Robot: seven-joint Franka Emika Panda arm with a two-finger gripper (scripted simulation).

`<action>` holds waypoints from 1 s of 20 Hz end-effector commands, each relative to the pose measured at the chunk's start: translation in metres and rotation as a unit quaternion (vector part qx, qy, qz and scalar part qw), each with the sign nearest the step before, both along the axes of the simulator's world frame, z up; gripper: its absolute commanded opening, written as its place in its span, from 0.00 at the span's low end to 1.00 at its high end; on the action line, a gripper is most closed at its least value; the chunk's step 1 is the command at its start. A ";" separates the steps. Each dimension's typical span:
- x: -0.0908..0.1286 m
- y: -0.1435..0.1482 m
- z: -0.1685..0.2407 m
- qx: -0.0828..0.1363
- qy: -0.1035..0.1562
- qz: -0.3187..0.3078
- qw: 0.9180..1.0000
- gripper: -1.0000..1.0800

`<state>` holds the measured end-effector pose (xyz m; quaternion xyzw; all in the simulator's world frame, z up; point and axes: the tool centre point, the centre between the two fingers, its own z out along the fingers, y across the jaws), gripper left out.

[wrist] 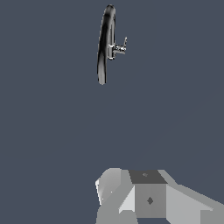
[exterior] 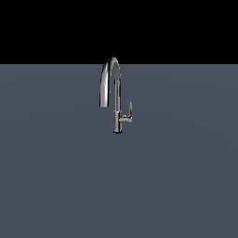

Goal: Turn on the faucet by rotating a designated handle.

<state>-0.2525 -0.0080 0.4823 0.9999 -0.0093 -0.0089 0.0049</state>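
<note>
The chrome gooseneck faucet [exterior: 117, 100] stands upright on the flat grey surface, its arched spout bending toward the exterior view's left. The handle [exterior: 129, 112], a thin lever blade on a short stub, points up on the lower body's side toward the exterior view's right. The wrist view shows the faucet [wrist: 106, 43] from above, with the handle [wrist: 124, 45] beside it. Grey blocky parts of my gripper [wrist: 131, 192] show at that picture's edge, well apart from the faucet and touching nothing. How its jaws stand does not show. The arm is out of the exterior view.
A plain grey-blue surface [exterior: 119, 186] spreads all around the faucet. Behind it the background is black.
</note>
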 end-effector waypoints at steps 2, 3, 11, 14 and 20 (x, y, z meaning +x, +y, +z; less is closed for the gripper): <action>0.000 0.000 0.000 0.000 0.000 0.000 1.000 0.00; 0.001 0.000 0.000 0.001 0.001 -0.001 1.000 0.00; 0.014 0.001 -0.003 0.018 0.015 -0.018 1.000 0.00; 0.024 0.002 -0.005 0.030 0.025 -0.031 0.999 0.00; 0.052 0.002 -0.013 0.065 0.054 -0.068 0.994 0.00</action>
